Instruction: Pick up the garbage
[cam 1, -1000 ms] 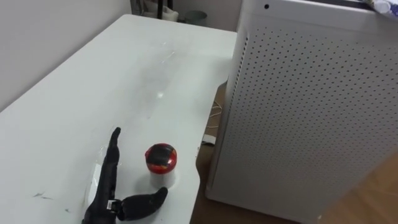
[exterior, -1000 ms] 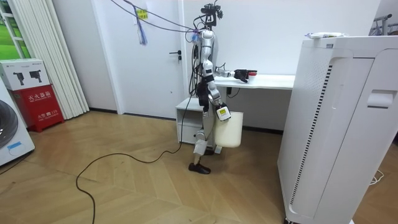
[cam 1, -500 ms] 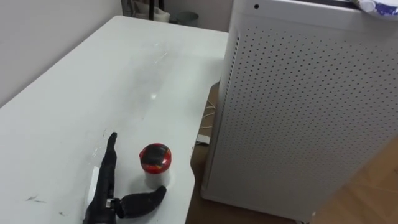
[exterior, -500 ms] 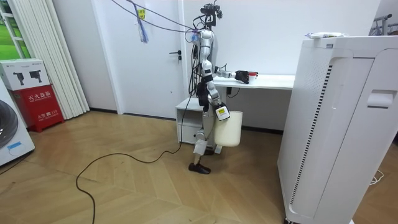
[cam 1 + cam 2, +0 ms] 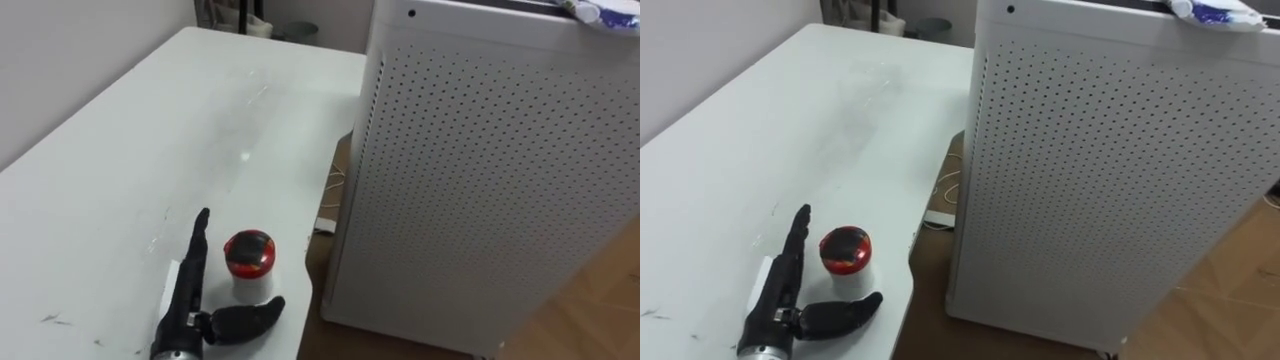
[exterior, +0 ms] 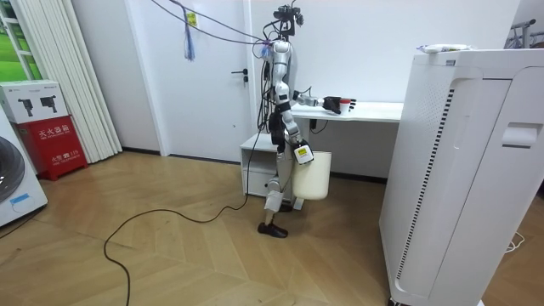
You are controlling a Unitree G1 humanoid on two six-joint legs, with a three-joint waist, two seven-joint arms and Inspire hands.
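Red-lidded white jar (image 5: 250, 264) stands upright near the edge of the white table (image 5: 140, 130). The left robot hand (image 5: 187, 306) is spread wide just beside the jar, straight fingers along its left side, thumb angled below it, gripping nothing. Right of the jar, off the table, stands a perforated white cabinet (image 5: 480, 180).

White table (image 5: 110, 150); red-lidded cup (image 5: 250, 260) near edge.

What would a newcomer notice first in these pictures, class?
A red-lidded jar stands near the right edge of the white table, with the robot's left hand open beside it, thumb on its near side. Right of the table looms a tall white perforated cabinet.
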